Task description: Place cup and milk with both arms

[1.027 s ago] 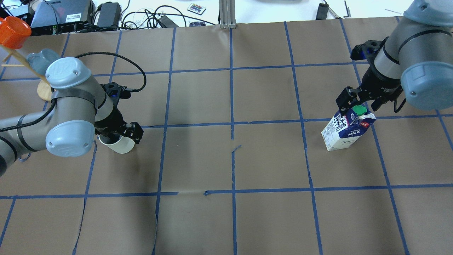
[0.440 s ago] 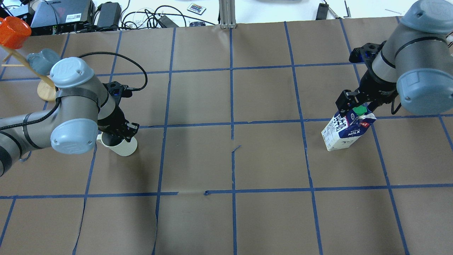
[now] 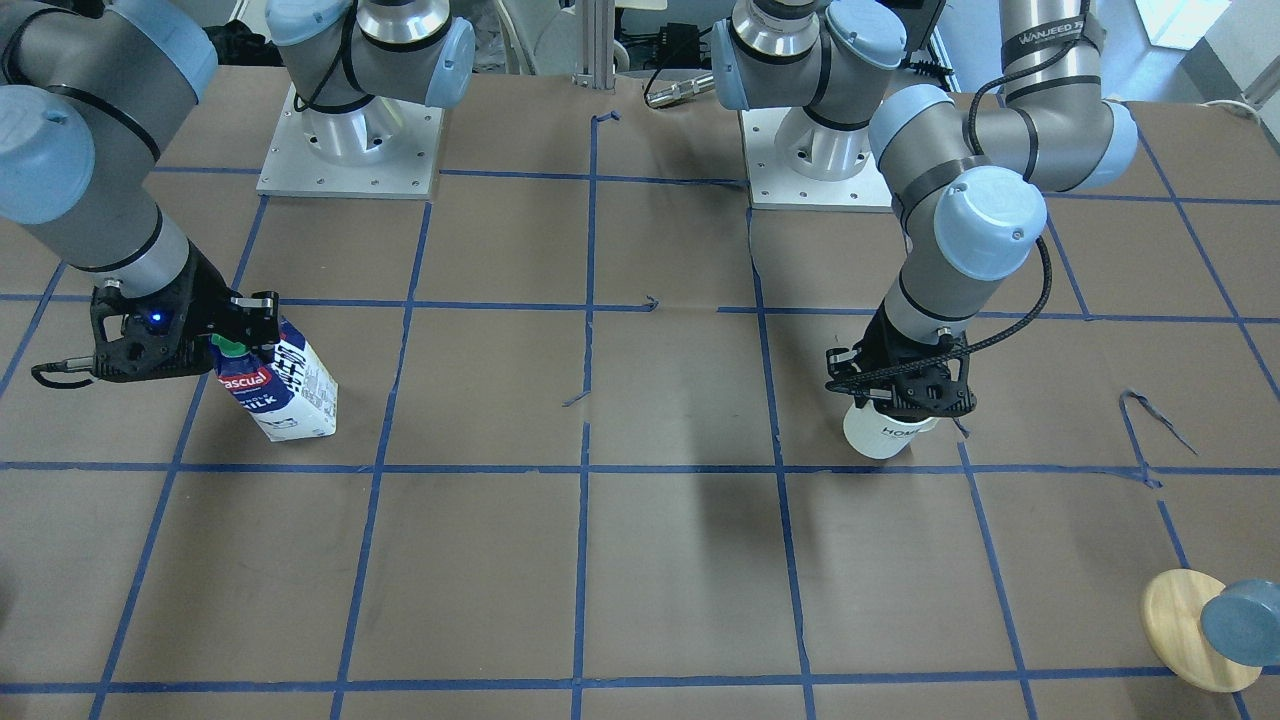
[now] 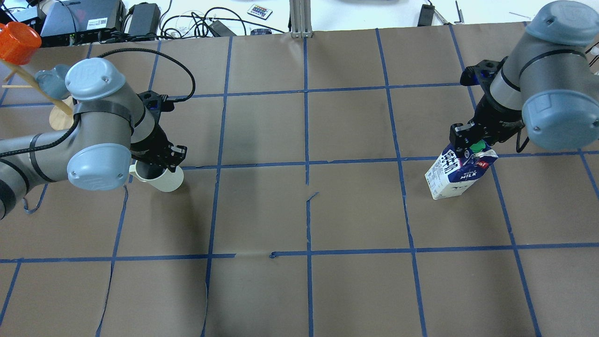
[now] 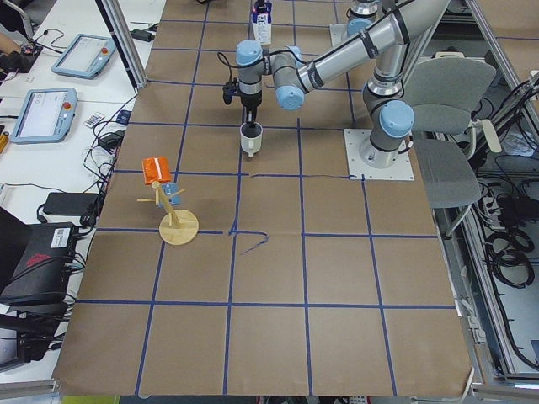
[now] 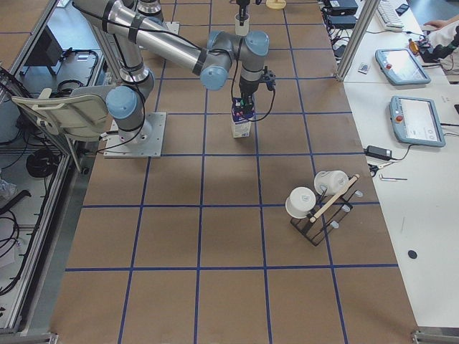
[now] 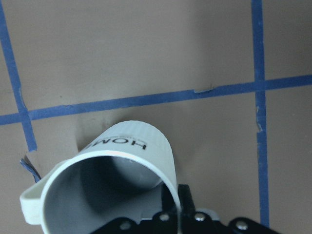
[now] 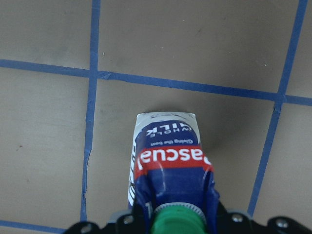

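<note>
The white cup (image 4: 164, 179) with "HOME" lettering (image 7: 119, 143) is on the table's left side, tilted, dark inside showing. My left gripper (image 4: 158, 162) is shut on its rim, one finger (image 7: 184, 204) inside the mouth; both also show in the front view, gripper (image 3: 905, 392) above cup (image 3: 882, 436). The blue and white milk carton (image 4: 456, 175) with a green cap (image 8: 176, 218) stands on the right side. My right gripper (image 4: 473, 139) is closing on its gable top; both also show in the front view, gripper (image 3: 236, 326) on carton (image 3: 287, 388).
A wooden mug tree (image 4: 60, 119) with an orange cup (image 4: 18, 42) and a blue-grey cup stands at the far left, close behind my left arm. Another rack with white cups (image 6: 319, 204) is past the milk. Cables and electronics lie along the far edge.
My left arm has moved away from the robot with the cup in its grip. My right gripper's fingers have closed in on the carton's top. The carton has stayed where it was.
</note>
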### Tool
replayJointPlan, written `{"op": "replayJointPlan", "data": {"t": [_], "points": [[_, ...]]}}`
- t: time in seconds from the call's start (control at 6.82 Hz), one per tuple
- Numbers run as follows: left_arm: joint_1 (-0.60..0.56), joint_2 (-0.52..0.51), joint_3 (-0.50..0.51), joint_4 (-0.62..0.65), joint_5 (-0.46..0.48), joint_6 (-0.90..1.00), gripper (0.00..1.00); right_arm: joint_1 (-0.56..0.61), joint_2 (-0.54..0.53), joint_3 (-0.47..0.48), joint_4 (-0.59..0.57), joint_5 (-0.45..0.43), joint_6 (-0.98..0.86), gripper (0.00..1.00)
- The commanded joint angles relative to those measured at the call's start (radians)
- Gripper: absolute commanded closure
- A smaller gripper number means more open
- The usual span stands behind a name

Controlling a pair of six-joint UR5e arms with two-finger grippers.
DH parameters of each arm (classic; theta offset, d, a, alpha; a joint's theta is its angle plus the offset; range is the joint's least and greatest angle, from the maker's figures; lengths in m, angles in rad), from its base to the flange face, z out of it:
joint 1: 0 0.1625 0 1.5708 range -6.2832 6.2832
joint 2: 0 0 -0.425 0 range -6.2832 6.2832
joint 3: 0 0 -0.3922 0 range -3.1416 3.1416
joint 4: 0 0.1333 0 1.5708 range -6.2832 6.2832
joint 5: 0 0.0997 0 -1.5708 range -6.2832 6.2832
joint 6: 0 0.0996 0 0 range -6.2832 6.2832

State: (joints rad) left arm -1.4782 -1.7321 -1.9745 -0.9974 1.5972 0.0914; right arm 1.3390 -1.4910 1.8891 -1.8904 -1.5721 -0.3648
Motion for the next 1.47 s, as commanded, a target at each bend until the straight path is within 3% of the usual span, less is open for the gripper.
{"op": "replayJointPlan", "data": {"t": [0.0,0.44,0.59,0.88,1.03,1.32], "points": [[-0.202,-0.067,0.116,-0.004,-0.026,-0.436,1.00,0.003,-0.008,-0.042,0.043,0.000,0.001,0.74],[-0.413,-0.287,0.387,-0.004,-0.097,-0.876,1.00,0.012,0.020,-0.233,0.216,0.024,0.006,0.76],[-0.454,-0.355,0.469,-0.004,-0.095,-0.939,1.00,0.014,0.037,-0.280,0.241,0.043,0.006,0.76],[-0.465,-0.408,0.510,-0.001,-0.097,-0.952,1.00,0.044,0.069,-0.320,0.231,0.097,0.020,0.78],[-0.465,-0.403,0.503,-0.012,-0.082,-0.922,0.01,0.049,0.081,-0.321,0.228,0.104,0.030,0.78],[-0.452,-0.373,0.516,-0.010,-0.083,-0.862,0.00,0.058,0.083,-0.320,0.228,0.104,0.038,0.80]]}}
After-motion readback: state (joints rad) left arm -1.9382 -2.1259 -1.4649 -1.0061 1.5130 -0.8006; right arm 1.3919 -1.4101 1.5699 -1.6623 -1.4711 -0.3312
